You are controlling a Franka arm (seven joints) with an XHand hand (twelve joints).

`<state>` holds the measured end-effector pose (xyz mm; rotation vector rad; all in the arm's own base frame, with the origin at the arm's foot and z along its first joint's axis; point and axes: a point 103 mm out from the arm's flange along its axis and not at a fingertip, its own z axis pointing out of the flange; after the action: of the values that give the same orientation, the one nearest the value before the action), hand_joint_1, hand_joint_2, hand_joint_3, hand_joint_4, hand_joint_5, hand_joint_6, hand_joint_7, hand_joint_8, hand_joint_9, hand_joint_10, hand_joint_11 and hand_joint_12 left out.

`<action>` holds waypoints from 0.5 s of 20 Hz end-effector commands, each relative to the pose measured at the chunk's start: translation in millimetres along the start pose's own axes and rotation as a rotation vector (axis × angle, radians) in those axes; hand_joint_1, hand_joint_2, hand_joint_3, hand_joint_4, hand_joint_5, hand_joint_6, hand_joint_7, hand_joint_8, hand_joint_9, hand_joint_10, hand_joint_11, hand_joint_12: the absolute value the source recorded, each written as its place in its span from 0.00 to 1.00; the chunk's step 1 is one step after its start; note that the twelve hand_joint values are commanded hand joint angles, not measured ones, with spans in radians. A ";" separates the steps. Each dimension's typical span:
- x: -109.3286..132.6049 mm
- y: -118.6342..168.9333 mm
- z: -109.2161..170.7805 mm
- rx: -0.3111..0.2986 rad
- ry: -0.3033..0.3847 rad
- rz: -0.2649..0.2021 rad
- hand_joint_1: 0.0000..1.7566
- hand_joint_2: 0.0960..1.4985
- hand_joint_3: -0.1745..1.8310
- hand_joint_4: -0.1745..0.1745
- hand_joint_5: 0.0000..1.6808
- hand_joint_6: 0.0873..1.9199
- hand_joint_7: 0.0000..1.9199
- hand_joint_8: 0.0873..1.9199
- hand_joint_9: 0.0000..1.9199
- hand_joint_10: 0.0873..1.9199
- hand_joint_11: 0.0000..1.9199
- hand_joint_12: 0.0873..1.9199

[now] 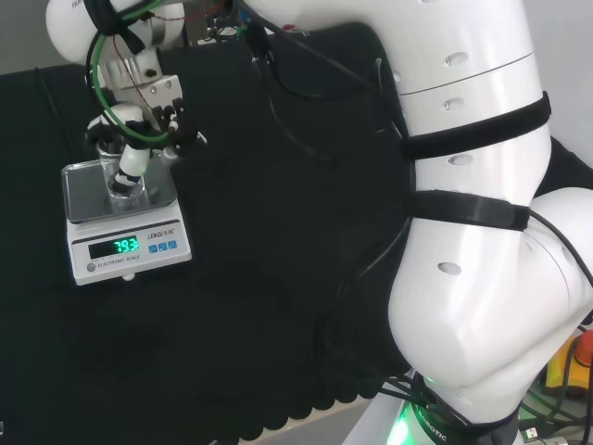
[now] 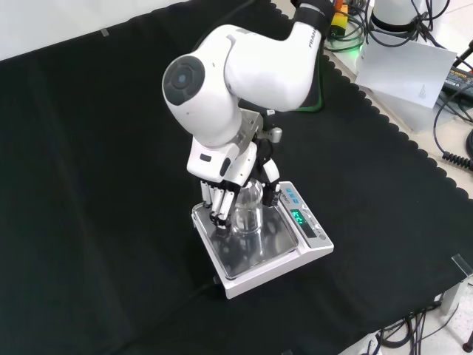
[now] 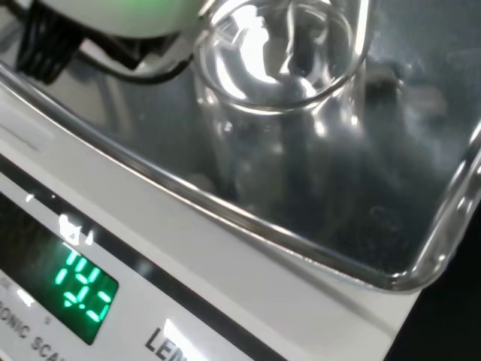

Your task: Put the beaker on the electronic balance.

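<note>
A clear glass beaker [image 1: 125, 192] [image 2: 248, 215] [image 3: 278, 105] stands upright on the steel pan [image 2: 255, 255] [image 3: 406, 173] of the white electronic balance [image 1: 130, 248] [image 2: 295, 251] [image 3: 225, 293]. The balance's green display is lit. The black and white hand [image 1: 139, 139] [image 2: 224, 176] reaches down over the pan from above. Its fingers [image 2: 219, 204] hang on the beaker's left side in the front view and its thumb [image 2: 269, 180] is on the right side, so the beaker sits between them. The wrist view looks down on the beaker's rim from close up.
The balance sits on the black cloth [image 1: 278, 278] [image 2: 111, 185], at the left in the head view and near the middle in the front view. The arm's white links [image 1: 482, 232] [image 2: 251, 66] rise above it. Cables and white boxes [image 2: 406, 66] lie beyond the cloth's far right corner.
</note>
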<state>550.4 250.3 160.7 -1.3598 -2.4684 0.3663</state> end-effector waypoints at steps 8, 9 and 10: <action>-3.3 -33.6 -64.0 -0.095 0.028 0.001 0.35 0.37 0.22 0.58 0.00 0.00 0.00 0.21 0.17 0.40 0.15 0.75; -3.1 -36.4 -67.4 -0.100 0.024 0.002 0.35 0.37 0.22 0.58 0.00 0.00 0.00 0.21 0.17 0.40 0.15 0.75; -2.8 -39.1 -69.6 -0.102 0.020 0.004 0.35 0.37 0.22 0.58 0.00 0.00 0.00 0.21 0.17 0.40 0.15 0.75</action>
<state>552.9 241.4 212.4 -1.3761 -2.4831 0.2686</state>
